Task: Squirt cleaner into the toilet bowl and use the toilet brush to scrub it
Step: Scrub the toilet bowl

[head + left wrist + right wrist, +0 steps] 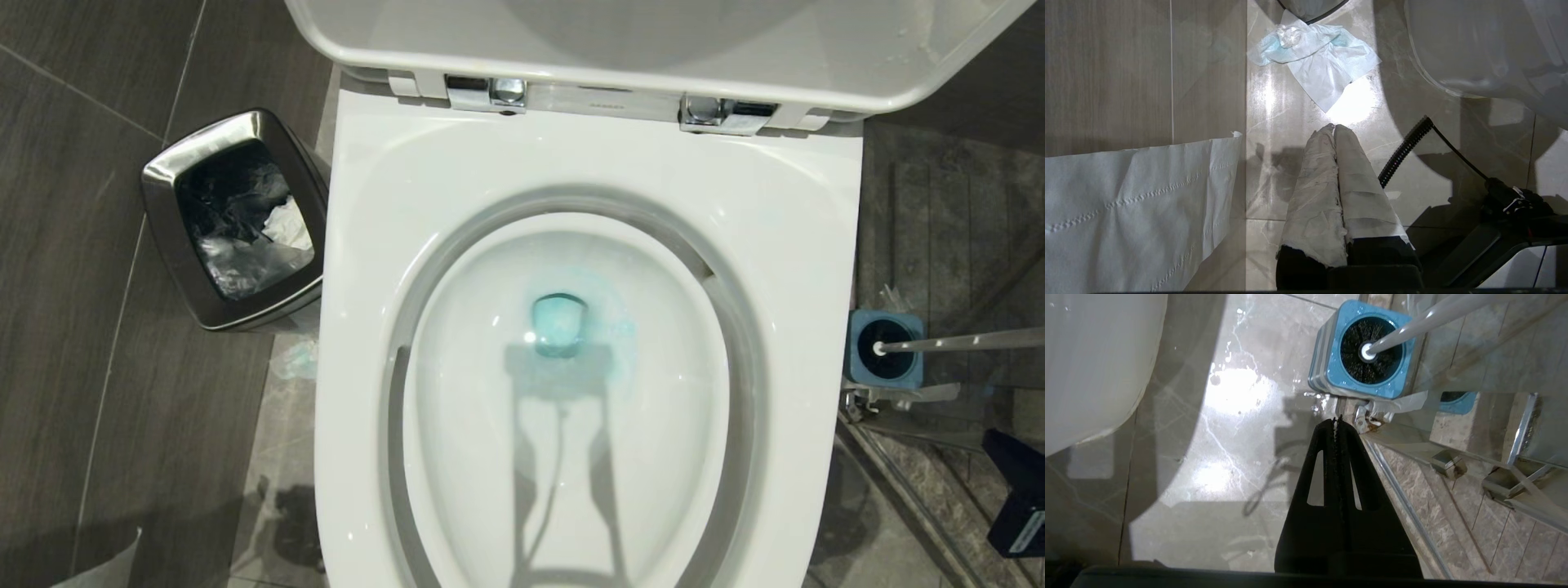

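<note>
Black right gripper [1336, 421]: fingers pressed together, empty, above the floor just short of the blue holder [1331, 371]. Toilet brush [1372, 351] stands in that holder, beside the toilet bowl [392, 188]. Teal cleaner [559, 322] pools in the basin. Left gripper [1334, 128]: closed, tissue-wrapped, over floor tiles near a crumpled tissue [1323, 61].

Dark grey floor tiles [73, 269] fill the left of the head view, paler glossy marble tile [269, 457] at lower left. A steel waste bin [237, 220] sits upper left. At right, what looks like a glass partition [939, 245] over stone-patterned flooring [922, 482].
</note>
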Available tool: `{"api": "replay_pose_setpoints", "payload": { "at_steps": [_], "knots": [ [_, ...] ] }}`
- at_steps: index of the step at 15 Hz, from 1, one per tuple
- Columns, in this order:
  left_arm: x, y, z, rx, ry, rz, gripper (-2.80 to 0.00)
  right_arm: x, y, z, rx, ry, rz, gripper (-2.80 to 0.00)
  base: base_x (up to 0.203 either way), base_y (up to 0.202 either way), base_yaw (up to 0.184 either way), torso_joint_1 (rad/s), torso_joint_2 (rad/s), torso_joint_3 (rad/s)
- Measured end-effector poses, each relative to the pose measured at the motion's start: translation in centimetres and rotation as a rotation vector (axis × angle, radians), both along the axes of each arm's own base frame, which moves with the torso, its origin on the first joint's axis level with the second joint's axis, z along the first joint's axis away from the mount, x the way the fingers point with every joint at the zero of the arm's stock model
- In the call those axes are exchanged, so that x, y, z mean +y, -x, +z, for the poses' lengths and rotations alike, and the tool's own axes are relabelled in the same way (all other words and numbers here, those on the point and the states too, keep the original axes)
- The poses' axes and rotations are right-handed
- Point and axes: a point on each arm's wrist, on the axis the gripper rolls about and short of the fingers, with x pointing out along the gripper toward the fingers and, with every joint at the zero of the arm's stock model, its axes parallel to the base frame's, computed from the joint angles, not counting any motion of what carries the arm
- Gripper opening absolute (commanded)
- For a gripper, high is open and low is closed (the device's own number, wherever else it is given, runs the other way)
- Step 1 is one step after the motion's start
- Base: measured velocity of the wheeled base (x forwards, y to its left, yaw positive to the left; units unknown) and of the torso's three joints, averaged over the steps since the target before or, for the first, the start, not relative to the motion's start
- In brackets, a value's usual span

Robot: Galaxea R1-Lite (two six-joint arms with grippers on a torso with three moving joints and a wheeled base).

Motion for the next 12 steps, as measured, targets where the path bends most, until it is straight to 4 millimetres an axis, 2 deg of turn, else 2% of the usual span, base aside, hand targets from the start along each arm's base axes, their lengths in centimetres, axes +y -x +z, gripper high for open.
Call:
{"api": "replay_pose_setpoints", "payload": {
  "at_steps": [12],
  "knots": [
    [0.0, 0.0, 0.0, 0.000, 0.000, 0.000, -2.80, 0.2, -2.5, -0.3, -0.011, -0.004, -0.036, -2.80, 0.000, 0.000, 0.000, 0.000, 0.00, 0.000]
  ]
}}
